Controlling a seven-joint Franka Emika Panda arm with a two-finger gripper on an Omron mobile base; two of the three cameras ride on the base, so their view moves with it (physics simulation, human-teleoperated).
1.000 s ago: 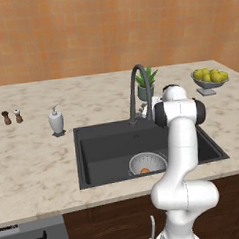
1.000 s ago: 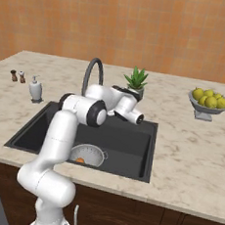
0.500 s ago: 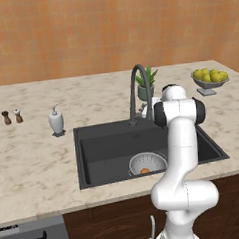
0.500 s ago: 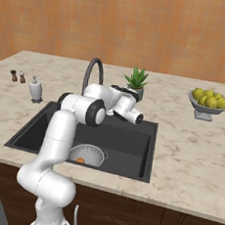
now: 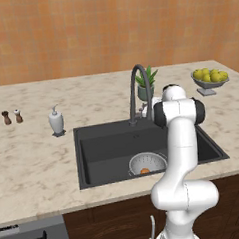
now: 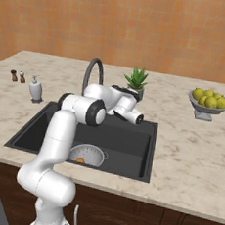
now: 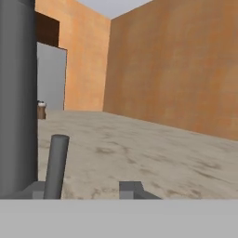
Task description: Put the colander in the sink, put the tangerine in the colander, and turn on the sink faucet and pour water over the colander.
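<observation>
The silver colander (image 5: 147,164) sits in the front of the black sink (image 5: 103,147), with the small orange tangerine (image 5: 144,171) inside it. The same colander (image 6: 87,155) and tangerine (image 6: 80,160) show from the other side. The dark-grey gooseneck faucet (image 5: 140,90) rises behind the basin. My hand is at the faucet's base. In the hand view the faucet column (image 7: 18,93) looms at left and its slim lever (image 7: 56,165) stands upright between my fingers, close to the left fingertip (image 7: 39,189). My gripper (image 7: 86,190) is open. No water shows.
A white pump bottle (image 5: 56,121) stands left of the sink, with two small shakers (image 5: 12,116) farther left. A potted plant (image 5: 145,85) is behind the faucet. The footed bowl of yellow-green fruit (image 5: 209,78) sits at the counter's right end.
</observation>
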